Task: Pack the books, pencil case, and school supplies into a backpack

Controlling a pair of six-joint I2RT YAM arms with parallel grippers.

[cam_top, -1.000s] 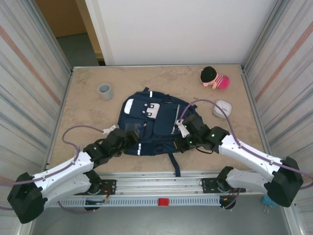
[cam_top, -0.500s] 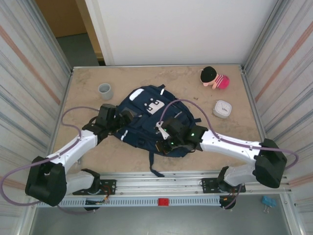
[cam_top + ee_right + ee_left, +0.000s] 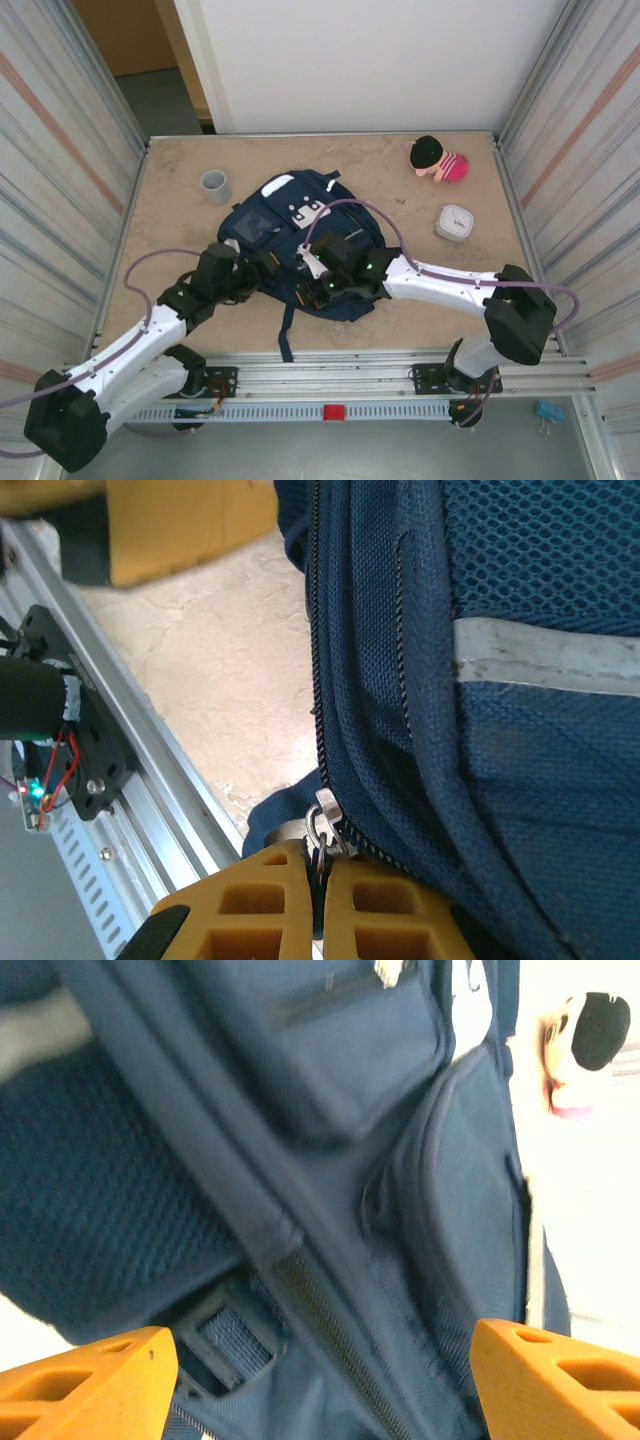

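Observation:
The navy backpack (image 3: 300, 235) lies front-up mid-table, its strap trailing toward the near edge. My right gripper (image 3: 312, 287) is at its near side, shut on the metal zipper pull (image 3: 322, 825), which is pinched between the orange fingertips (image 3: 385, 910). My left gripper (image 3: 262, 268) stands open against the bag's left side, its jaws wide apart over a zipper line and a buckle (image 3: 225, 1340). The backpack fabric (image 3: 330, 1160) fills the space between its fingers (image 3: 85, 1385). The pale clock sits on the table to the right. The book is out of view.
A grey cup (image 3: 215, 186) stands at the back left. A plush toy (image 3: 437, 158) with a black head and pink body lies at the back right; it also shows blurred as the toy (image 3: 585, 1045). The aluminium rail (image 3: 120, 780) runs along the near table edge.
The backpack has turned and slid left. My right gripper moved left with the zipper pull. My left gripper stayed by the bag's left side.

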